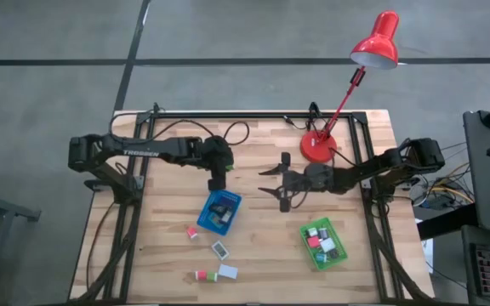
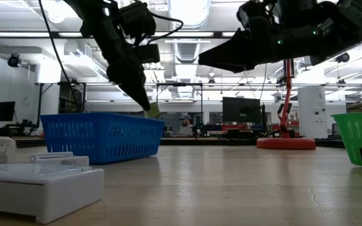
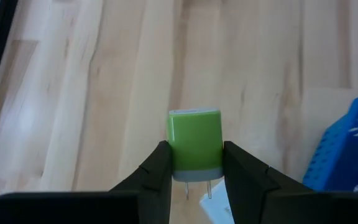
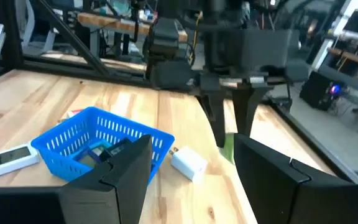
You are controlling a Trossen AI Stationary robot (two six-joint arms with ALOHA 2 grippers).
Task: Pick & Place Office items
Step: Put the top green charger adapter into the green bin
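The left end effector (image 1: 218,182) hangs just beyond the blue tray (image 1: 219,212), with the right end effector (image 1: 272,181) level beside it above bare tabletop (image 1: 253,246); low view: the left end effector (image 2: 144,105) tips down over the blue tray's (image 2: 102,135) rim; left wrist view: its fingers (image 3: 157,168) are clamped on a green plug adapter (image 3: 195,144); right wrist view: the right end effector's (image 4: 191,163) fingers stand apart, holding nothing, facing the blue tray (image 4: 95,146).
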